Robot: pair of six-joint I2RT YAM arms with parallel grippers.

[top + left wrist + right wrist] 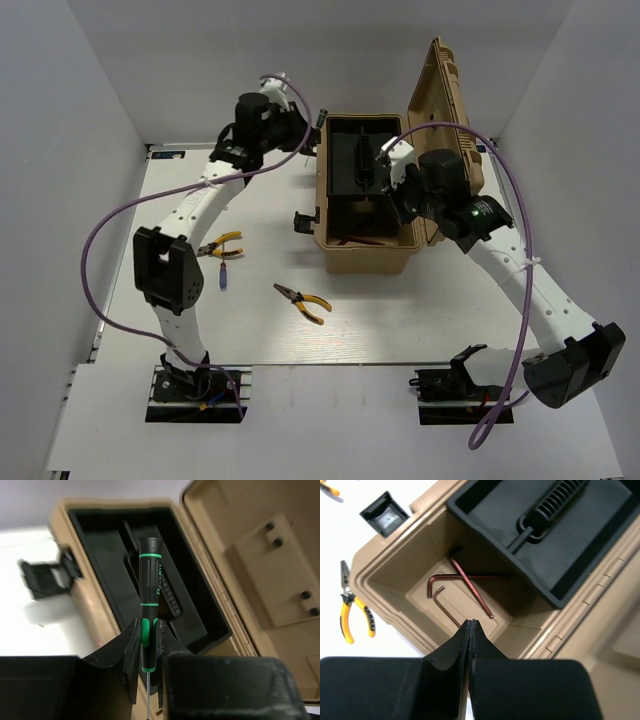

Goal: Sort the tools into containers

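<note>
Black, green-banded screwdriver (150, 590); tan ribbed toolbox (365, 258)

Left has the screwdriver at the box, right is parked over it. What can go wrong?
The left jaws pinch the screwdriver only at its lower handle; it may pivot or slip.
The right jaws, shut and empty, hang over the toolbox; the arms could collide there.
The lid stands upright beside the right arm; a bump might swing it shut.

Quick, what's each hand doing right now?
Left hand: closed on the screwdriver.
Right hand: closed, nothing visible in it.
</note>
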